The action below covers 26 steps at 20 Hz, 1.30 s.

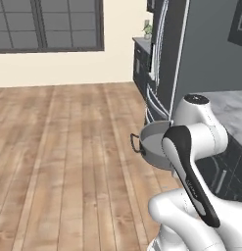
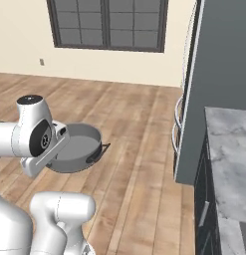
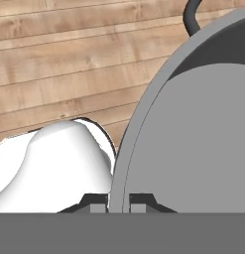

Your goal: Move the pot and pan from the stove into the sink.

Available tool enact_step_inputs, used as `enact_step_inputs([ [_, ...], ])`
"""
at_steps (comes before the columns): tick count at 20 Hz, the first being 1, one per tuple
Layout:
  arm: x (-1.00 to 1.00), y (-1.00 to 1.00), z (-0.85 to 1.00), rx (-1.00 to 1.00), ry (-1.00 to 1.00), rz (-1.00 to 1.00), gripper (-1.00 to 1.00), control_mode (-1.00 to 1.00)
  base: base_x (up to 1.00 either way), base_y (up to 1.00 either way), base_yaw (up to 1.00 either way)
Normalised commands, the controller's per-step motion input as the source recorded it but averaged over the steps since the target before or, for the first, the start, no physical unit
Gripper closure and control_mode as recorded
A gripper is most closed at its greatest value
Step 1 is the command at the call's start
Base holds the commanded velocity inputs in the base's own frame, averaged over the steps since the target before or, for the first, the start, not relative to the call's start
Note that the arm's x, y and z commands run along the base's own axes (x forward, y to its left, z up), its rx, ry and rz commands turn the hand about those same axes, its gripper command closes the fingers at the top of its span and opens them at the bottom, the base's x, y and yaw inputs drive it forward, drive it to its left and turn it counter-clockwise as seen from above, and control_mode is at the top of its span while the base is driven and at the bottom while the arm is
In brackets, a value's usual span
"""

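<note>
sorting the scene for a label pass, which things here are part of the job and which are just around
Part of the job:
- pot, carried in the air over the wood floor
- pincer, shut on the pot's rim

Just around:
- marble counter
- tall dark fridge
- window
- small plant on the far counter

Pot [image 1: 153, 142] partly behind arm
</note>
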Motion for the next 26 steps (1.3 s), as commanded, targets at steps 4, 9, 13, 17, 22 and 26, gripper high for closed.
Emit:
enact_step_inputs([
  [4,0.0,0.0,0.0,0.0,0.0,0.0,1.0,1.0,0.36,0.02,0.01],
  [9,0.0,0.0,0.0,0.0,0.0,0.0,1.0,1.0,0.01,-0.09,-0.16],
  [13,0.0,0.0,0.0,0.0,0.0,0.0,1.0,1.0,0.06,-0.02,-0.46],
  [17,0.0,0.0,0.0,0.0,0.0,0.0,1.0,1.0,0.05,0.0,-0.49],
  [22,0.0,0.0,0.0,0.0,0.0,0.0,1.0,1.0,0.05,0.0,-0.49],
  [26,0.0,0.0,0.0,0.0,0.0,0.0,1.0,1.0,0.04,0.0,-0.49],
])
